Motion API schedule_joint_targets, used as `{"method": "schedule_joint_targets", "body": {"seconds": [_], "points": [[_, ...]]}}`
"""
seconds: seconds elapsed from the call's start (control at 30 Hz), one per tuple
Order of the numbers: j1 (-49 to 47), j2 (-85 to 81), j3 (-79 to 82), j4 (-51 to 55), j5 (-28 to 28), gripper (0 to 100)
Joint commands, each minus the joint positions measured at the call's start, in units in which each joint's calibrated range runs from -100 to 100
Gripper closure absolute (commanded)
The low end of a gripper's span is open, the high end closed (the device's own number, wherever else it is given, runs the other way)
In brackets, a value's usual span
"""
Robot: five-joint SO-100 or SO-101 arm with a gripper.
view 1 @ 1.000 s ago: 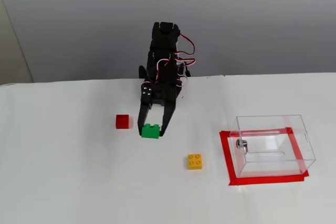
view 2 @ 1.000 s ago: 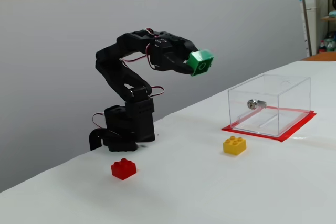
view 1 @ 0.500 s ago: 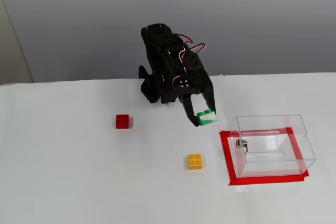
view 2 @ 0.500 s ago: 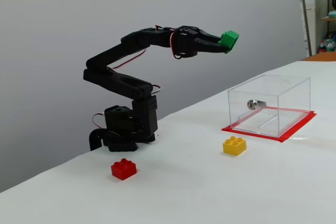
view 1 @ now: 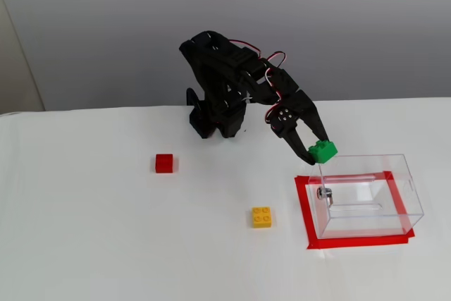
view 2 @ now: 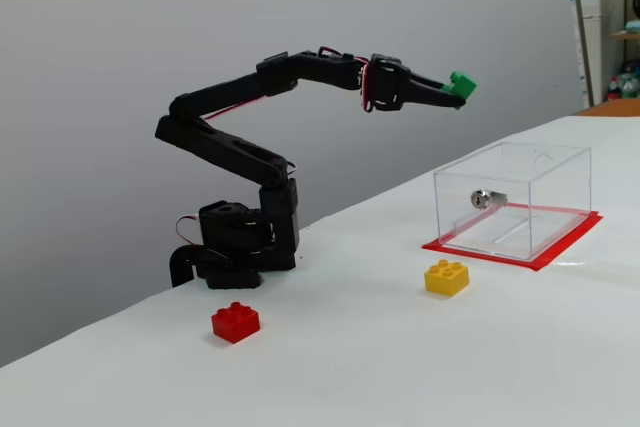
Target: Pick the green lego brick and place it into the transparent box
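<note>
- Gripping green brick (view 1: 323, 151) in claw (view 1: 318, 149), high above counter (view 1: 106, 244).
- Hanging near box (view 1: 366, 195) rim, around its 10 o'clock corner in the higher fixed view.
- Lying toward 4 o'clock from claw: open box interior, empty, awaiting drop.

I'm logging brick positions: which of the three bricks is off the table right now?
The green lego brick: the gripper holds it in the air near the transparent box. The yellow brick and red brick rest on the table.
</note>
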Motion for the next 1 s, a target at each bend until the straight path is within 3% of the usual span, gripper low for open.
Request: {"method": "schedule_joint_targets", "body": {"seconds": [0.0, 0.53, 0.97], "points": [[-2.9, 6.9, -6.4, 0.3, -0.2, 89], [-14.0, 30.0, -20.7, 0.2, -0.2, 88], [-14.8, 39.4, -26.4, -0.2, -0.2, 88]]}}
